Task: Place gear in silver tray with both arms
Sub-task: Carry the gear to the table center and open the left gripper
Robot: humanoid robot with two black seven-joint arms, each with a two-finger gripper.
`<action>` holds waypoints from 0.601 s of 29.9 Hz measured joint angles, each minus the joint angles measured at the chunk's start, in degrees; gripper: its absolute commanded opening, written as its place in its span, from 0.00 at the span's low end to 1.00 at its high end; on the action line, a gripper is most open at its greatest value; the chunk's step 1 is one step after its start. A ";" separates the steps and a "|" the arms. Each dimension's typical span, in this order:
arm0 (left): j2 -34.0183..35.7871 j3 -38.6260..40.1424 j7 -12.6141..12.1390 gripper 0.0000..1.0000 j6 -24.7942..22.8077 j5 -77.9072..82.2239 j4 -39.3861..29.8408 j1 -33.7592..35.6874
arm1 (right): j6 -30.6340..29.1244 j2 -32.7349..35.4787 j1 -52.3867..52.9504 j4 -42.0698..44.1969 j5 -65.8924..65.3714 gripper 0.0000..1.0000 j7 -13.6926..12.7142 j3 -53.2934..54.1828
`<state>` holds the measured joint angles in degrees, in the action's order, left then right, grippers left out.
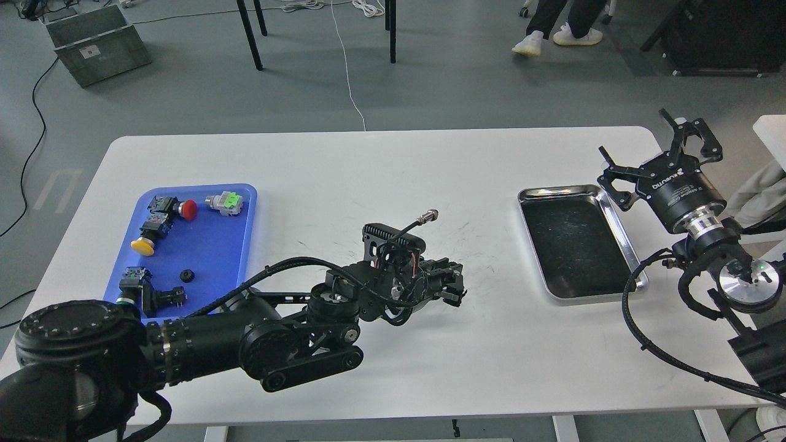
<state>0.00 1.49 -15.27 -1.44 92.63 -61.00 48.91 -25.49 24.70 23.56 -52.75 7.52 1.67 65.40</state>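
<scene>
on the blue tray [202, 245] at far left lies the small black gear [186, 275], to the left of my left gripper [457, 288], whose jaws i cannot tell apart. the silver tray [614, 215] sits well right, beside my right gripper [660, 150], claws spread and empty.

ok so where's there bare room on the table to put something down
The silver tray floor is bare. The white table is open along its far edge and between the left tool and the silver tray. The blue tray is crowded with buttons and switches along its far and left sides.
</scene>
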 measured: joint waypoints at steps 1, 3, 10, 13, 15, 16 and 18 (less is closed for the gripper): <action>0.00 -0.01 0.13 0.34 0.01 0.00 0.01 -0.23 | 0.00 0.00 0.00 0.04 -0.03 0.99 0.00 0.00; 0.00 -0.02 0.36 0.35 0.03 0.00 0.03 -0.63 | 0.00 -0.08 0.00 0.16 -0.04 0.99 0.00 0.00; 0.00 -0.05 1.51 0.61 1.28 -0.08 0.08 -1.42 | 0.00 -0.27 0.08 0.27 -0.05 0.99 0.00 -0.19; 0.00 -0.02 1.59 0.88 2.35 -0.41 -0.04 -1.44 | 0.00 -0.27 0.09 0.28 -0.05 0.99 0.00 -0.19; 0.00 -0.01 1.59 0.95 3.19 -0.67 -0.07 -1.44 | 0.00 -0.27 0.09 0.32 -0.05 0.99 0.00 -0.19; 0.00 0.01 1.52 0.97 3.84 -0.78 -0.08 -1.44 | 0.00 -0.27 0.09 0.34 -0.05 0.99 0.00 -0.19; 0.00 0.14 1.22 0.98 5.39 -1.08 -0.09 -1.42 | 0.00 -0.27 0.09 0.40 -0.05 0.99 0.00 -0.19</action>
<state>0.00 1.63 -14.05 3.95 91.55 -61.09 47.49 -25.49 24.43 23.64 -52.35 7.47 1.67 65.22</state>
